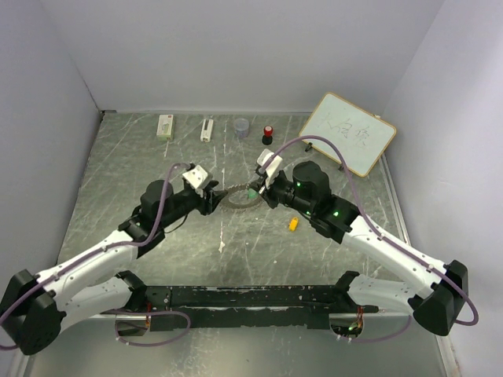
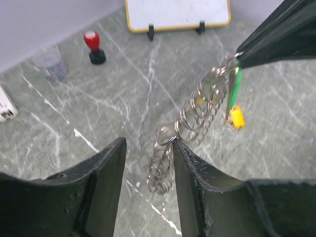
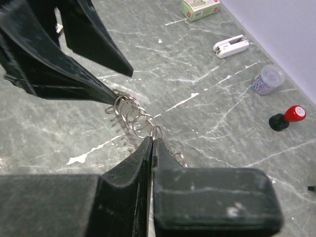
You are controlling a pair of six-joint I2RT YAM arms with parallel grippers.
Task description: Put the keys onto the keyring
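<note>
A grey-green marbled table (image 1: 126, 188) with white veins is closed in by plain white walls (image 1: 236, 47). Along its back edge stand a box (image 1: 164, 126), a stapler (image 1: 207, 129), a cup (image 1: 241, 127), a red-topped stamp (image 1: 268, 134) and a tilted whiteboard (image 1: 348, 133). Both arms reach forward and inward from the near corners, and their wrists face each other over the table's middle. The keyring (image 2: 192, 116) stretches between them, seen edge-on from the left wrist. The left gripper (image 2: 148, 148) has its fingers spread, with the keyring's near end in the gap and just touching one inner edge. The right gripper (image 3: 151, 143) is pressed together, pinching the keyring's far end. The green key (image 2: 235, 86) hangs right at its tip. The yellow key (image 1: 293, 224) lies on the table beside the right arm, apart from the keyring.
</note>
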